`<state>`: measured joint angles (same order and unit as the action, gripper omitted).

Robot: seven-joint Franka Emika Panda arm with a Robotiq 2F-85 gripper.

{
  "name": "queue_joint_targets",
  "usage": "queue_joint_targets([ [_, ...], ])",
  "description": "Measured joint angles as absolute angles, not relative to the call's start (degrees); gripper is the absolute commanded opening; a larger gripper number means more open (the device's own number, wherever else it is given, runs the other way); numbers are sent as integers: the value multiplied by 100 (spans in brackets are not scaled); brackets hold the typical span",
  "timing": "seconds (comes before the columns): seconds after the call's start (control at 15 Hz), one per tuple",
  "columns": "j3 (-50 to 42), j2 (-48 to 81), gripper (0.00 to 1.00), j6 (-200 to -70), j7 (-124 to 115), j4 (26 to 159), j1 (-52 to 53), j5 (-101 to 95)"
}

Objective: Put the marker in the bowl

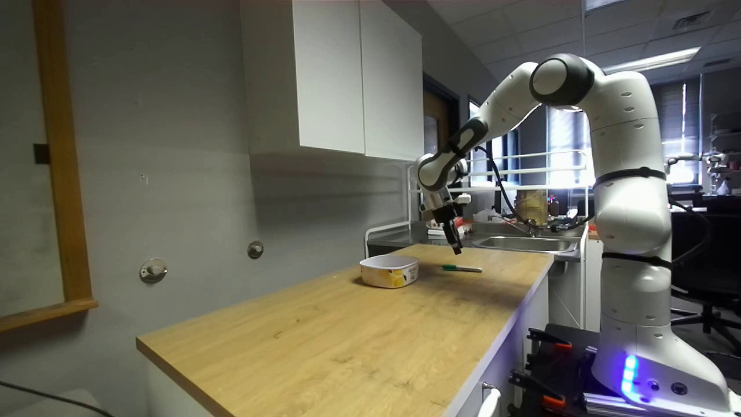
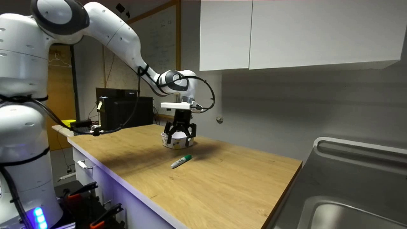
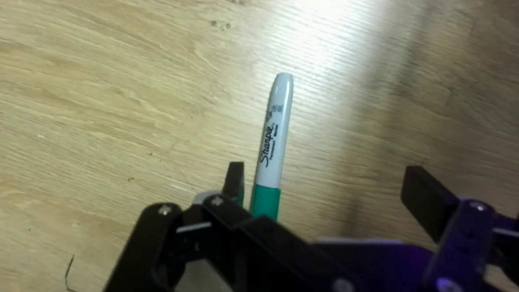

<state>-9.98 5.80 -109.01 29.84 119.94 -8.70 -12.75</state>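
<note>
Both exterior views: set back, opposite ends, sharing worktop (image 1: 347, 336). Wrist view: close, facing down, tool (image 3: 326, 184) at 6 o'clock.

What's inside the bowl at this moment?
The bowl shows only pale inner wall. Its floor can't be made out behind the near side, and in an exterior view the tool also covers part of the bowl. The marker lies outside, on the counter.

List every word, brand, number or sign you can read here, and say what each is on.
"Sharpie", on the marker, in the wrist view.
Smaller line beside it, probably "Permanent Marker", but blurred.
Small sign beyond it: too blurred to read.
Dark marks on the bowl: too small to tell whether lettering.
Faint marks on the whiteboard: unreadable.
</note>
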Motion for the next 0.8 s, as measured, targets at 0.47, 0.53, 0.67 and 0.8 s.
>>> queue_joint_targets([
  [0.47, -998, 1155, 100, -10943, 3671, 11606, -1225, -915],
  [0.53, -998, 1201, 100, -10973, 3735, 11608, -1280, -854],
  [0.67, -998, 1260, 100, -11013, 3841, 11630, -1369, -702],
  [0.8, -998, 1277, 100, -11045, 3907, 11675, -1419, -563],
])
